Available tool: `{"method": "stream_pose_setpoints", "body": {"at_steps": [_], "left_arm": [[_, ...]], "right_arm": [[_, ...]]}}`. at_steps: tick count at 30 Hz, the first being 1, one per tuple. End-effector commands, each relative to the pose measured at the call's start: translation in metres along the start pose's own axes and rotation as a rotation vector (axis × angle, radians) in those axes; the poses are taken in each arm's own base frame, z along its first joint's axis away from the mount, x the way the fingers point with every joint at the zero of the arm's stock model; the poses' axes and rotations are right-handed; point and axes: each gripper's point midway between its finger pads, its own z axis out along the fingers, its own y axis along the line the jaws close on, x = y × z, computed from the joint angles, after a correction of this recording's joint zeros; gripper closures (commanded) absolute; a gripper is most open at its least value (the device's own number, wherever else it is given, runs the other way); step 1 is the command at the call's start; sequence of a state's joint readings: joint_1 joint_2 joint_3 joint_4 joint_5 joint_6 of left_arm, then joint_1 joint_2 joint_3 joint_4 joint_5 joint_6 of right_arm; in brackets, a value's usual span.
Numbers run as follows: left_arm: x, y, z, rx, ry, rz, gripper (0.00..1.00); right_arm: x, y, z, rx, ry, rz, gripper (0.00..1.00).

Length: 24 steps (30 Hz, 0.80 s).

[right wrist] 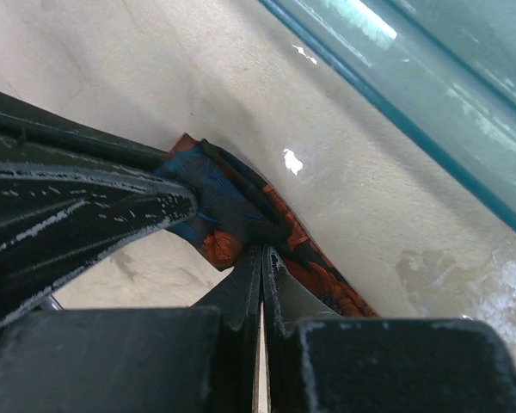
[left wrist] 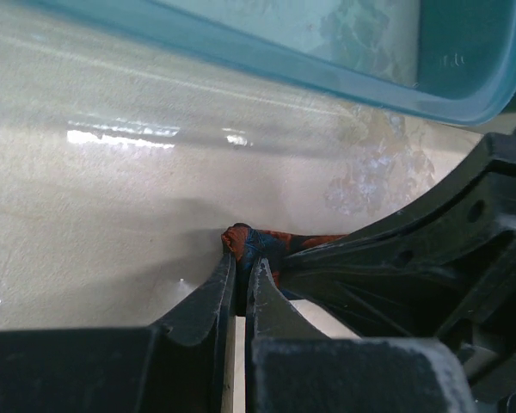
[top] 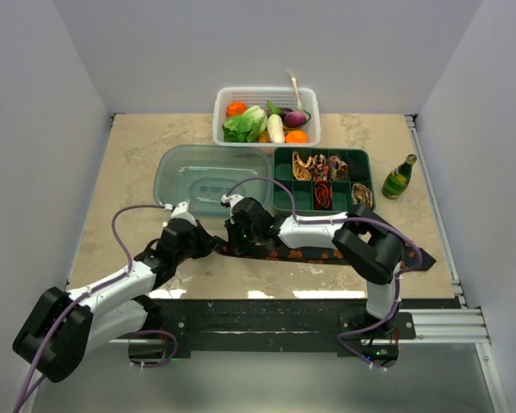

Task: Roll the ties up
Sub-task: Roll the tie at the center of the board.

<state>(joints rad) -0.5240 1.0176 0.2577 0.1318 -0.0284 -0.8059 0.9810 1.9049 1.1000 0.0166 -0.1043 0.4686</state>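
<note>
Left hand (left wrist: 241, 268) is clamped on the end of the black and orange tie (left wrist: 256, 243), and the right hand (right wrist: 263, 258) pinches the same end just beside it. The tie lies along the worktop (top: 129, 163), near the teal tray (top: 176, 176). For a good roll, I think both hands should turn together, with the first fold tight and straight.

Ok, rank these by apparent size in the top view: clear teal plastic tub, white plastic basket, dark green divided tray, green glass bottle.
1. Clear teal plastic tub
2. White plastic basket and dark green divided tray: too alike to rank
3. Green glass bottle
</note>
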Motion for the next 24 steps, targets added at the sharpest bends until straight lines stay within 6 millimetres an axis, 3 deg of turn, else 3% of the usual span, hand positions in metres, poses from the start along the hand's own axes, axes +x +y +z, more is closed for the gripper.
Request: {"method": "stream_pose_setpoints", "body": {"at_steps": [1,15,24], "left_arm": [[-0.018,-0.024,0.002,0.025,-0.045,0.061,1.0],[-0.021,-0.045,-0.001,0.057,-0.056,0.095,1.0],[-0.017,-0.047,-0.002,0.058,-0.052,0.115,1.0]], "right_arm": [[-0.016,0.015,0.004,-0.052,-0.046,0.002,1.0],[-0.025,0.013,0.004,-0.048,-0.118,0.044,1.0],[-0.022,0.031,0.008,-0.193,-0.187,0.168,1.0]]}}
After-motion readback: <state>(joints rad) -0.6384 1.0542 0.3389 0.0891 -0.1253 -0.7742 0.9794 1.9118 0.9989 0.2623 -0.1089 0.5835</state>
